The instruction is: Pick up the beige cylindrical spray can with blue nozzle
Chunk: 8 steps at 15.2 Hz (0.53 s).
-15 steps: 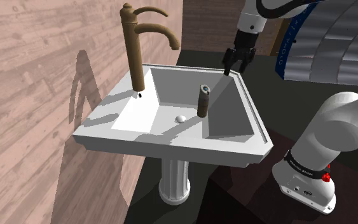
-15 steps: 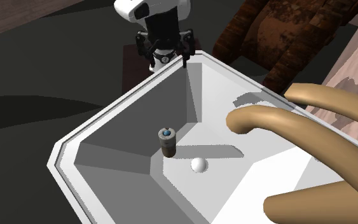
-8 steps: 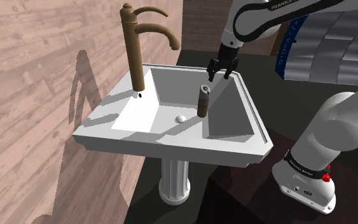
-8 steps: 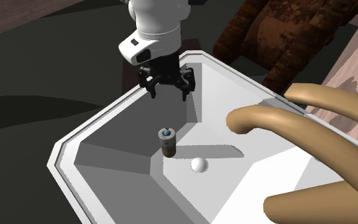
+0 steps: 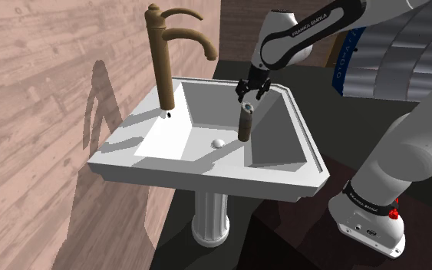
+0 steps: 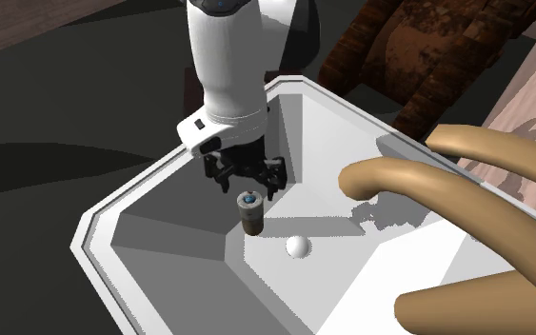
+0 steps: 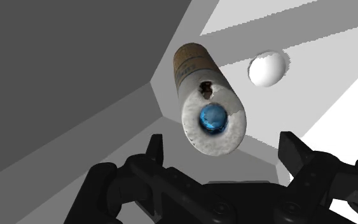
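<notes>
The spray can stands upright in the white sink basin, a brownish cylinder with a pale top and a blue nozzle. My black gripper hovers directly above it, open, fingers apart and not touching the can. From the second exterior view the gripper hangs just over the can. Through the wrist camera the can's top lies between and beyond my two fingers, which stand wide on either side.
A tall brown faucet rises at the basin's back edge, its spouts arching over the bowl. A white drain knob sits beside the can. The sink stands on a pedestal against a wooden wall.
The arm swung from the basin's far corner inward and down over the bowl. The gripper now hangs right above the can. The can has not moved.
</notes>
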Each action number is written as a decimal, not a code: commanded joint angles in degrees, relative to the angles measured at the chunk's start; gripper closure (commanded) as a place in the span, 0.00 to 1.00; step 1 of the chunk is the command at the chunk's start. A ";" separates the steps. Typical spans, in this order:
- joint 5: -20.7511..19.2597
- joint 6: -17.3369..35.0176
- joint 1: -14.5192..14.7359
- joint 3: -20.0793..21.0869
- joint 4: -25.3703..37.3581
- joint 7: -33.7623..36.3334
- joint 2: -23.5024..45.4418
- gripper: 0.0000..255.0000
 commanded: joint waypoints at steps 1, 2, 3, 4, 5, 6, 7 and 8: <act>-0.12 2.20 -0.06 0.01 0.24 0.24 2.09 0.00; -0.09 3.02 -0.06 0.01 -0.09 0.22 2.58 0.00; -0.07 3.85 -0.05 0.00 -0.42 0.20 3.08 0.00; -0.04 4.67 -0.04 0.00 -0.73 0.17 3.60 0.00; -0.01 5.50 -0.03 -0.01 -1.03 0.15 4.13 0.00; 0.02 6.33 -0.03 -0.01 -1.31 0.12 4.67 0.00; 0.03 6.80 -0.03 -0.01 -1.48 0.11 4.97 0.00; 0.04 6.80 -0.03 -0.01 -1.47 0.10 4.98 0.00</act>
